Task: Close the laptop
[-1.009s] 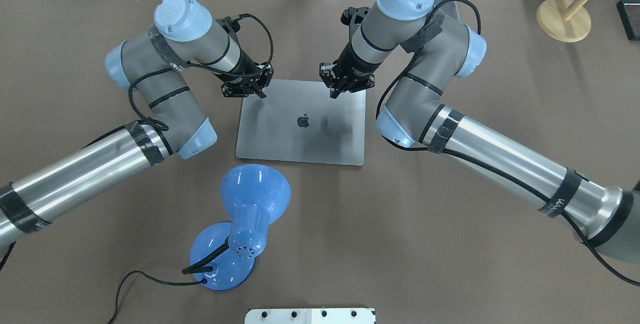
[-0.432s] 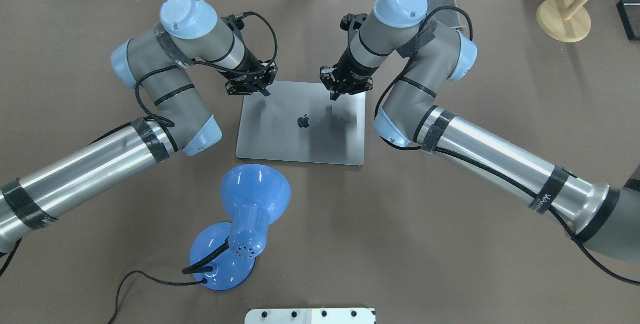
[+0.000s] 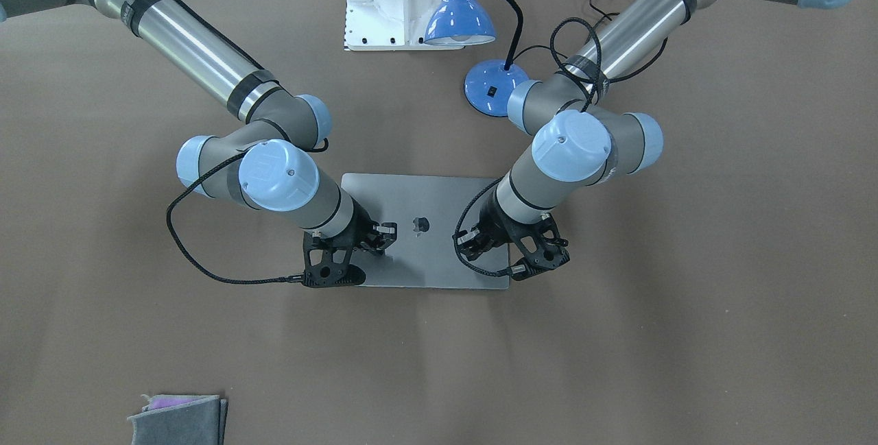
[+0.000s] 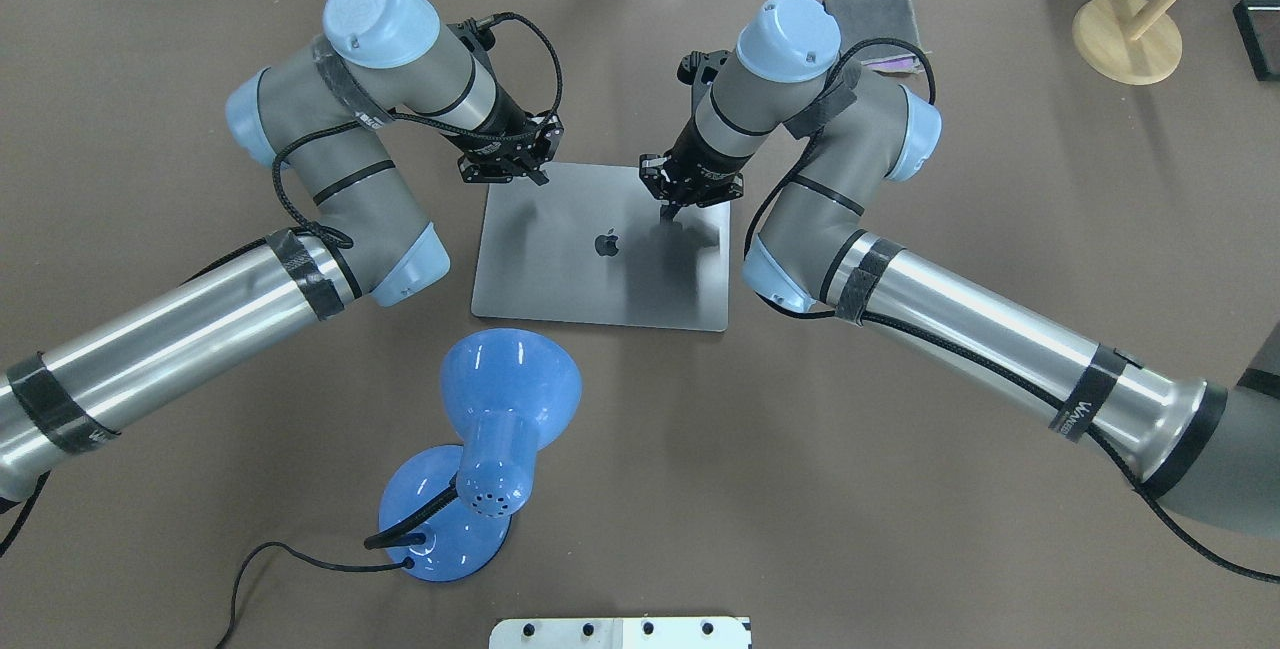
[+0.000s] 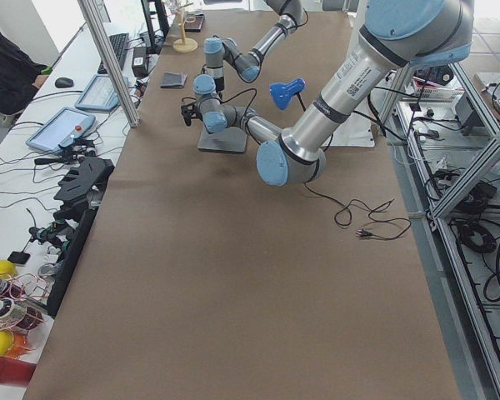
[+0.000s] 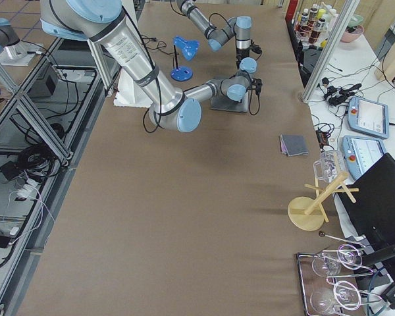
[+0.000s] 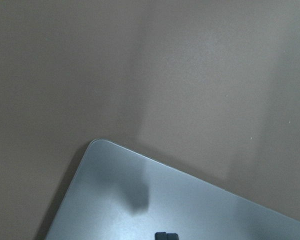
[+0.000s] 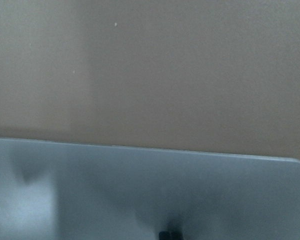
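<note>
The laptop (image 4: pixel 600 269) is closed, lid flat on the brown counter (image 4: pixel 900 479), dead centre of the overhead view with the logo facing up. The left end effector (image 4: pixel 537 179) sits at the lid's upper-left corner, and the right end effector (image 4: pixel 668 213) is over the upper-right part, not far from the logo. Overhead just shows each one tapering to a point. The wrist cams show the dark fingertips (image 7: pixel 161 236) pressed together over bare lid, gripping nothing. A blue desk lamp (image 4: pixel 480 449) stands just below the laptop in frame. The front-facing view shows a folded grey cloth (image 3: pixel 180 417) cut off by the bottom edge in its lower left, whereas overhead the right arm half hides it.
</note>
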Available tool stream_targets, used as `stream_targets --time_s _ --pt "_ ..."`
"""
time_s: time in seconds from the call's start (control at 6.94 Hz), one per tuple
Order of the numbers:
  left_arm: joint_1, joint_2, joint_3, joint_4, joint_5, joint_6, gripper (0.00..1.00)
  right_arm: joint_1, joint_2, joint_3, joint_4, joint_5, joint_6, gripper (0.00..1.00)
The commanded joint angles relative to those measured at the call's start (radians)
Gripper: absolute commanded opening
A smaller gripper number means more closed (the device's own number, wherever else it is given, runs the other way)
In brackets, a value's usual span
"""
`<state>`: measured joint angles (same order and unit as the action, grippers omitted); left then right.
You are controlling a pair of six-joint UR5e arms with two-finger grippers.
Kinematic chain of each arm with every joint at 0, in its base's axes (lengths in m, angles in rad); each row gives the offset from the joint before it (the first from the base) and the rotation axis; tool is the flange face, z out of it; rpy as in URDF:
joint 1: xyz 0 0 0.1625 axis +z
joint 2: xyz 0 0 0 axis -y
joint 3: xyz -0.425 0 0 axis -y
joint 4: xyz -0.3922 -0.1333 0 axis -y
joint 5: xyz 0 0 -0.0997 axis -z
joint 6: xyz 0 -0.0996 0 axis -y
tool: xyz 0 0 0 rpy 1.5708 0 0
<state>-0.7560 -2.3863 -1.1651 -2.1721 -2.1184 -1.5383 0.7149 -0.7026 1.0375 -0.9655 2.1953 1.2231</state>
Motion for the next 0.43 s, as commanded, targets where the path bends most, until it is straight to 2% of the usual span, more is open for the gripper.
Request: stream_targets --time_s 0.0,0.29 --pt "-0.002 -0.001 -0.004 0.0 0.0 0.0 0.0 0.001 0.003 0.004 0.004 -0.002 0.006 0.0" --pt "-0.019 -0.001 -0.022 0.014 -0.006 -0.014 0.0 0.061 0.064 0.024 -0.002 0.047 0.092 0.0"
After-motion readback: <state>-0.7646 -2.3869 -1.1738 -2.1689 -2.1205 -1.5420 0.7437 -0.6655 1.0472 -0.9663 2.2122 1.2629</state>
